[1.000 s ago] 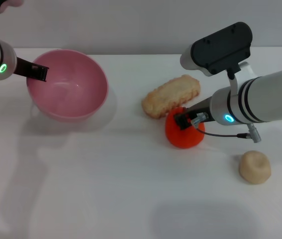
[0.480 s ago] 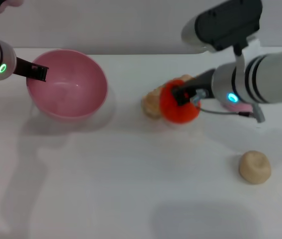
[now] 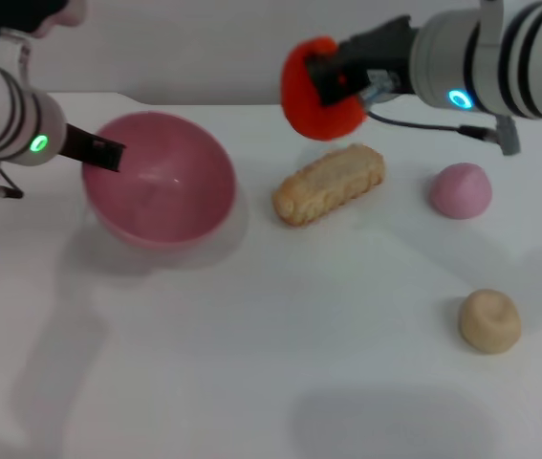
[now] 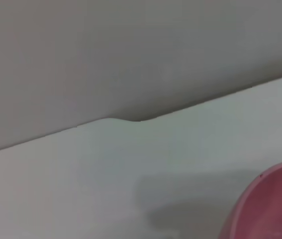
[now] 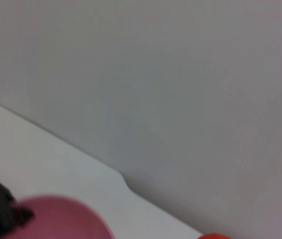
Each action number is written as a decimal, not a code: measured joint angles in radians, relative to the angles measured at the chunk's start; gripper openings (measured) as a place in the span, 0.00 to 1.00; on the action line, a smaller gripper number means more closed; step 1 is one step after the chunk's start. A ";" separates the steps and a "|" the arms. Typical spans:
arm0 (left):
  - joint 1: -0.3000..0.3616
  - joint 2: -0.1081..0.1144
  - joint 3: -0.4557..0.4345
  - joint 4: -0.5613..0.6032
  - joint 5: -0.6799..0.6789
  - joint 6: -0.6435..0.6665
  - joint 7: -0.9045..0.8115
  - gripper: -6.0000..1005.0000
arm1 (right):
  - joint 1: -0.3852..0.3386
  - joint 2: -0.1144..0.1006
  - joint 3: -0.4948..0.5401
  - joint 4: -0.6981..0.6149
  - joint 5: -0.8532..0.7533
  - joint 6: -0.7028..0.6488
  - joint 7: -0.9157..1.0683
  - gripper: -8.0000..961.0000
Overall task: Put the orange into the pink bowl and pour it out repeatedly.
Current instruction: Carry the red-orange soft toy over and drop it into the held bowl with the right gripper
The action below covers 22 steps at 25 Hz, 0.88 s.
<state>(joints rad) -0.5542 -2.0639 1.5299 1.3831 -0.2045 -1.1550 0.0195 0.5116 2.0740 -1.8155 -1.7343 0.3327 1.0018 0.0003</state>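
White table (image 3: 251,363) fills the view, with a plain grey wall (image 3: 204,48) behind it. Up in the air, the right gripper (image 3: 323,81) pinches the orange (image 3: 316,91) above a long biscuit (image 3: 329,184). The left gripper (image 3: 103,153) pinches the pink bowl (image 3: 161,182) at its rim; its fingers are partly hidden. A pink dome (image 3: 461,189) and a tan lump (image 3: 489,320) sit well apart.

The head camera looks forward and down over the whole tabletop (image 3: 251,363), while both wrist cameras sit low and close, facing its far edge and wall, each sharing the pink bowl (image 3: 161,182) with it.
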 joint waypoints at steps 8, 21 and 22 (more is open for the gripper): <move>-0.013 -0.004 0.067 0.020 -0.011 -0.008 -0.039 0.05 | 0.044 0.003 -0.048 0.061 0.060 -0.073 0.000 0.12; -0.031 -0.004 0.097 0.037 -0.050 0.001 -0.043 0.05 | 0.071 0.004 -0.077 0.184 0.203 -0.159 -0.089 0.18; -0.032 -0.004 0.097 0.037 -0.050 0.001 -0.043 0.05 | 0.071 0.004 -0.077 0.184 0.203 -0.159 -0.089 0.19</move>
<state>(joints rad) -0.5860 -2.0679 1.6268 1.4206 -0.2549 -1.1542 -0.0230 0.5825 2.0777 -1.8921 -1.5506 0.5355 0.8429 -0.0891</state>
